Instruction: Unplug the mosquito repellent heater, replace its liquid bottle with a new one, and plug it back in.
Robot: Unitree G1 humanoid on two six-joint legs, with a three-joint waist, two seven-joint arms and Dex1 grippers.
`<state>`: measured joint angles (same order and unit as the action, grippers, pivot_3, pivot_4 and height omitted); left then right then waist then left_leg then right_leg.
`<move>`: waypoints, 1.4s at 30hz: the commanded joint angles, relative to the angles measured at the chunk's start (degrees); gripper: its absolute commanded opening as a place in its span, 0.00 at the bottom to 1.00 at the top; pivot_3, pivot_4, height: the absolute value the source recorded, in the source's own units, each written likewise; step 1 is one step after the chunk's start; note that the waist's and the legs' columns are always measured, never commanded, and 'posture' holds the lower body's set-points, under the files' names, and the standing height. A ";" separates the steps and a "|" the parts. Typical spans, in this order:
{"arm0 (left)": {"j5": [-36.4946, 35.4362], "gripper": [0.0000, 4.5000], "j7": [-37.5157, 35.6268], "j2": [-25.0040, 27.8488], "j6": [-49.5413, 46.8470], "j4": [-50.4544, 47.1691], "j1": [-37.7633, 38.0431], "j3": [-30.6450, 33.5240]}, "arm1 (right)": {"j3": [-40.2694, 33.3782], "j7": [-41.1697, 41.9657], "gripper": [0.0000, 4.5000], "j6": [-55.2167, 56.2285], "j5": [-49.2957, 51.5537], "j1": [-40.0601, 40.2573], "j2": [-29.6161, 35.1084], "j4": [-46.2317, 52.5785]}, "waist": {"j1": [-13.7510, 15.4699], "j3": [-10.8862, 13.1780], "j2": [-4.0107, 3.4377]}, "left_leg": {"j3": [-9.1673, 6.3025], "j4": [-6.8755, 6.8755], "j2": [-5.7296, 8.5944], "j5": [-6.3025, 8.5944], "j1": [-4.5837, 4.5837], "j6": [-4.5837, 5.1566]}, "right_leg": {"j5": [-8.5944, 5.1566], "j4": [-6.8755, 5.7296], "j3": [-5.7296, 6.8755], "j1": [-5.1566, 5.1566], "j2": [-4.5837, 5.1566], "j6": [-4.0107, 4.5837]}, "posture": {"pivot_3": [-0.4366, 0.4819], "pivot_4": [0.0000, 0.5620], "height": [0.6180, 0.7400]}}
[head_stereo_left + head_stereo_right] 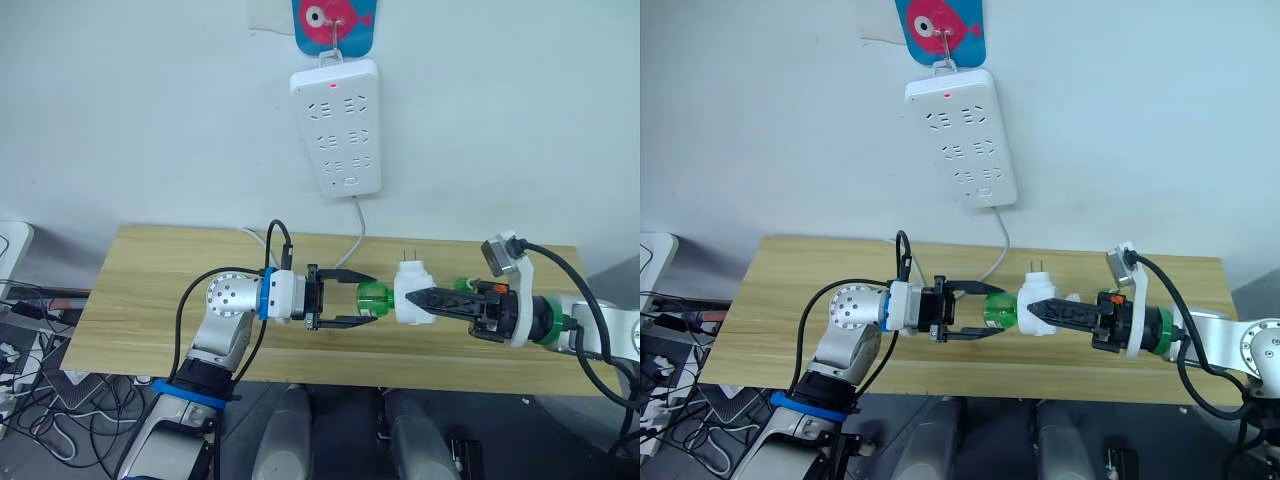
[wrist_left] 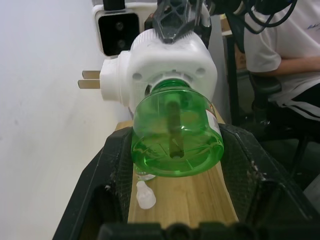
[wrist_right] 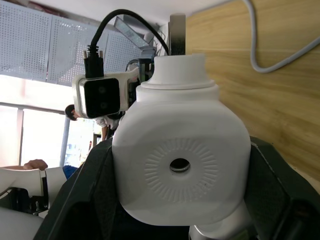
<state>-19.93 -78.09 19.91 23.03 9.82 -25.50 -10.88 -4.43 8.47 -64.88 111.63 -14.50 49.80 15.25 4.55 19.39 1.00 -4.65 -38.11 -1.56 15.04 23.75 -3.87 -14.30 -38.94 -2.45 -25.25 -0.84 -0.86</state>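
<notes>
Both arms reach inward and meet at chest height, forearms roughly level. The left gripper [image 1: 352, 298] points right, its two black fingers [image 2: 102, 190] spread apart, gripping a bottle from both sides. The right gripper [image 1: 418, 299] points left, fingers clamped on the white heater [image 3: 180, 165].

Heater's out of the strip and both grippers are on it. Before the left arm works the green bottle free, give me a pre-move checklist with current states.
1. Mosquito repellent heater unplugged: ok, prongs bare, well below the power strip.
2. Right gripper closed on the heater body: ok, held over the wooden table.
3. Left gripper fingers either side of the green bottle: ok, closed on it.
4. Bottle seated in the heater: ok, neck inside the socket, wick visible through the bottle.
5. Bottle and left gripper in line: ok.
6. Replacement bottle ready: cannot tell; a small white cap lies on the table below.
</notes>
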 commanded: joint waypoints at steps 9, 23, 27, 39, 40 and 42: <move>-0.31 0.49 -0.36 -1.09 1.70 -0.79 -0.90 -1.12 | 2.61 -3.64 0.66 1.30 1.37 -2.24 -2.08 2.70 | 0.03 -0.01 0.01 | 0.00 -0.02 0.01 0.00 0.01 0.00 | 0.00 0.00 0.01 0.00 0.01 0.00 | 0.71 0.52 1.00; 0.86 0.49 -0.24 -1.32 2.78 -0.89 -0.65 -1.51 | 4.69 -6.28 0.66 1.24 1.37 -3.60 -2.45 3.37 | 0.02 -0.05 0.01 | 0.00 -0.03 0.00 0.00 0.00 0.00 | 0.02 -0.02 0.01 0.00 0.01 0.02 | 0.72 0.50 1.00; 0.41 0.49 0.16 -1.67 2.55 -1.59 -0.39 -1.35 | 4.89 -6.46 0.66 1.73 1.37 -3.60 -3.39 3.54 | 0.02 -0.06 0.03 | 0.00 -0.03 0.00 0.00 0.01 0.00 | 0.02 -0.02 0.01 0.00 0.01 0.03 | 0.72 0.49 1.00; 0.55 0.49 0.12 -2.00 2.39 -1.57 -0.42 -0.92 | 5.00 -4.82 0.73 0.96 1.37 -3.90 -3.58 3.46 | 0.04 -0.08 0.05 | 0.00 -0.04 0.00 -0.01 0.00 0.01 | 0.03 -0.03 0.02 0.00 0.01 0.04 | 0.72 0.50 1.00; 0.59 0.49 0.11 -1.93 2.43 -1.51 -0.34 -0.88 | 4.97 -4.78 0.82 0.89 1.37 -3.80 -3.44 3.44 | 0.05 -0.09 0.06 | 0.00 -0.05 0.00 -0.01 0.00 0.01 | 0.03 -0.04 0.02 0.00 0.02 0.04 | 0.72 0.50 1.00; 0.71 0.49 0.09 -1.81 2.52 -1.43 -0.17 -0.81 | 4.94 -4.51 0.97 0.78 1.37 -3.64 -3.08 3.44 | 0.06 -0.09 0.05 | 0.00 -0.05 0.01 -0.01 0.01 0.01 | 0.03 -0.04 0.02 0.00 0.02 0.04 | 0.72 0.50 1.00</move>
<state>-17.97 -78.15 18.02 24.30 10.71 -25.58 -11.26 1.06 2.67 -63.70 111.51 -17.83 46.27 16.52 4.61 19.30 1.05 -4.65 -38.18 -1.54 15.03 23.77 -3.86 -14.27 -38.98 -2.43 -25.24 -0.81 -0.81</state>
